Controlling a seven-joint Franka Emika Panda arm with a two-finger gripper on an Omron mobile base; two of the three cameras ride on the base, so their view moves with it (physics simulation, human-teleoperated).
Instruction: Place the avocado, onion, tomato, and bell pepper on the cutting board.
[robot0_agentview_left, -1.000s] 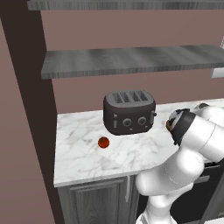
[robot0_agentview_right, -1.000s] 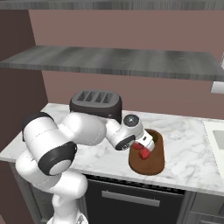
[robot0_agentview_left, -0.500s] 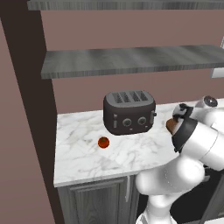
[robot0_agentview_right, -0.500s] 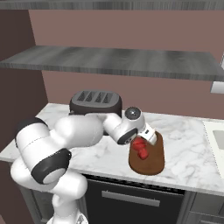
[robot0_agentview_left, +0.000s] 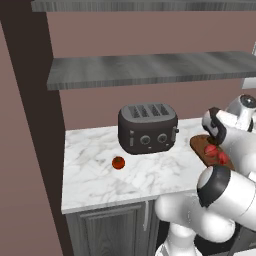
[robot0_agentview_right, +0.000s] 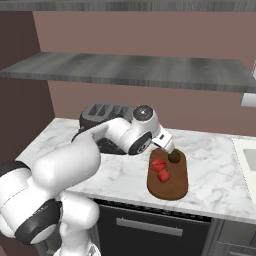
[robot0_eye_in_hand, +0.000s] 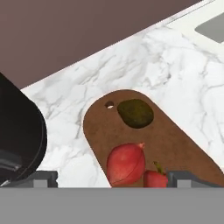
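Note:
The dark reddish-brown cutting board (robot0_eye_in_hand: 183, 144) (robot0_agentview_right: 176, 189) lies on the marble counter, right of the toaster. On it rest the olive-brown avocado (robot0_eye_in_hand: 135, 113) (robot0_agentview_right: 174, 157) near the board's hole, the red onion (robot0_eye_in_hand: 127, 164) (robot0_agentview_right: 158, 165) and the red bell pepper (robot0_eye_in_hand: 155, 177) (robot0_agentview_right: 163, 175). My gripper (robot0_eye_in_hand: 113, 181) (robot0_agentview_right: 170, 148) hovers well above the board. It is open, its fingers are wide apart and hold nothing, and the avocado lies clear of them. The round red tomato (robot0_agentview_left: 118, 162) sits on the counter in front of the toaster's left side.
A dark toaster (robot0_agentview_left: 148, 127) stands at the back of the counter against the wall. A grey shelf (robot0_agentview_right: 130, 70) hangs above. A sink (robot0_eye_in_hand: 212, 26) begins to the right of the board. The counter's front edge (robot0_agentview_left: 125, 197) lies well in front of the tomato.
The hand has risen from low over the board and drawn toward its far end. The avocado now lies on the board, clear of the fingers. The tomato has not moved.

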